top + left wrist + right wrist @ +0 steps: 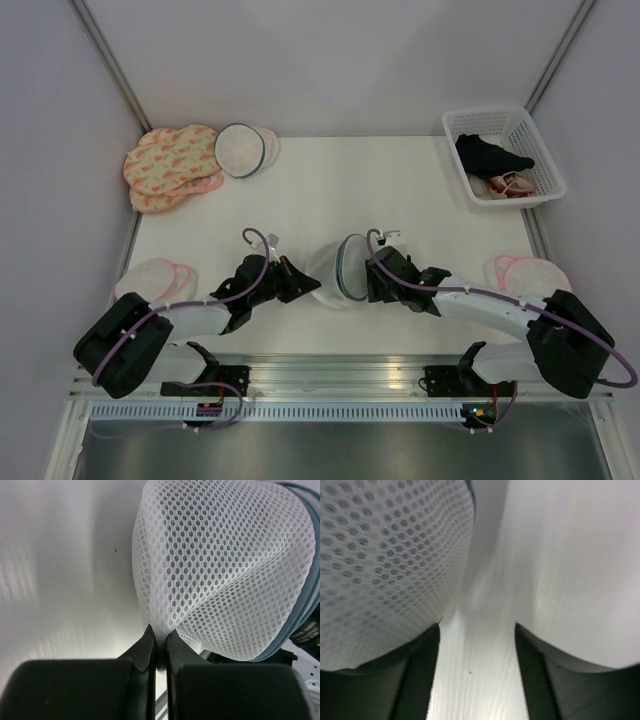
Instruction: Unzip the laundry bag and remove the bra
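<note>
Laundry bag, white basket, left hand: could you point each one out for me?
laundry bag (pixel 350 270), top view, on its round mesh face.
white basket (pixel 487 120), top view, on its far wall.
left hand (pixel 159 636), left wrist view, between the fingertips pinching the bag's mesh.

The left arm (pixel 190 312) and right arm (pixel 490 305) are angling toward each other, the left gripper (pixel 159 636) pinching tight, the right gripper (pixel 477 630) holding its fingers apart.

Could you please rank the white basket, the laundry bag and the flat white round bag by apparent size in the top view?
Largest: the white basket.
The laundry bag and the flat white round bag look about alike, so I leave them unranked.
</note>
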